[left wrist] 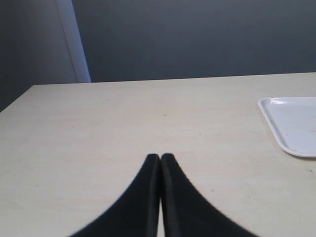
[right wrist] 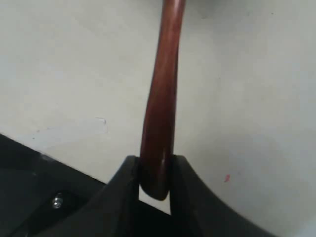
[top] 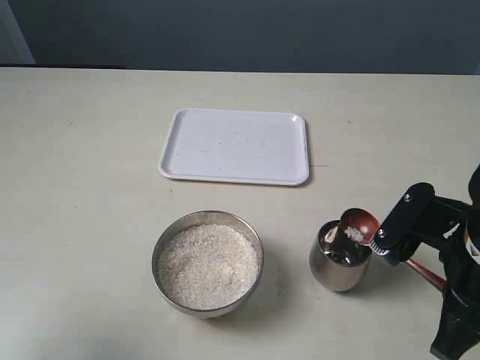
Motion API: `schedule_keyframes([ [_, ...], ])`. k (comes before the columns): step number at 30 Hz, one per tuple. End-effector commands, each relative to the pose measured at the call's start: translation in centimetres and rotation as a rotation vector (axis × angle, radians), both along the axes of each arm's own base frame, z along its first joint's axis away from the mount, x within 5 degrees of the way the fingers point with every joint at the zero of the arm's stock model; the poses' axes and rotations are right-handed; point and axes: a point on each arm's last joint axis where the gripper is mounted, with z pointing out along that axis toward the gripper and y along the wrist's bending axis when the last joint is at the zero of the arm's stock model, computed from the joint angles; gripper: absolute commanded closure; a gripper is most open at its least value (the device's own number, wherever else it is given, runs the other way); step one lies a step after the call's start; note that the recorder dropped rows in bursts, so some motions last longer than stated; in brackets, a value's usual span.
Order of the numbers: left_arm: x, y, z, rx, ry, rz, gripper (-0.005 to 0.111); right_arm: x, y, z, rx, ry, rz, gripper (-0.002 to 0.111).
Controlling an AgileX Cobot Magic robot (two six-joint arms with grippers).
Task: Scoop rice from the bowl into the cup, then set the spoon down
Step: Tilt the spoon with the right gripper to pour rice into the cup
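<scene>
Wooden spoon [top: 360,223] handle partly behind right gripper [right wrist: 155,168]

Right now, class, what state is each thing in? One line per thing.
bowl: upright, nearly full of rice.
rice: mostly in the bowl; a few grains on the spoon.
cup: upright, spoon tipped over its mouth.
spoon: tilted, held by its handle.
tray: flat, nothing on it.
left gripper: shut, holding nothing.
right gripper: shut on the spoon.
</scene>
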Motion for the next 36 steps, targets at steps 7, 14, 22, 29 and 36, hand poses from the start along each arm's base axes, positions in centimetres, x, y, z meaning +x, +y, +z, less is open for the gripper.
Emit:
schedule_keyframes([
  [7,-0.02,0.01,0.20,0.000,-0.017,0.000,0.106,0.53,-0.31,0.02,-0.040,-0.039,0.030,0.107],
  [14,-0.02,0.01,0.20,0.000,-0.017,0.000,0.106,0.61,-0.36,0.05,-0.046,-0.046,0.035,0.107],
  [22,-0.02,0.01,0.20,0.000,-0.017,0.000,0.106,0.67,-0.40,0.07,-0.055,-0.040,0.077,0.107],
  [29,-0.02,0.01,0.20,0.000,-0.017,0.000,0.106,1.12,-0.68,0.24,-0.097,-0.071,0.140,0.107],
  [36,-0.02,0.01,0.20,0.000,-0.017,0.000,0.106,1.20,-0.69,0.30,-0.105,-0.065,0.177,0.107],
])
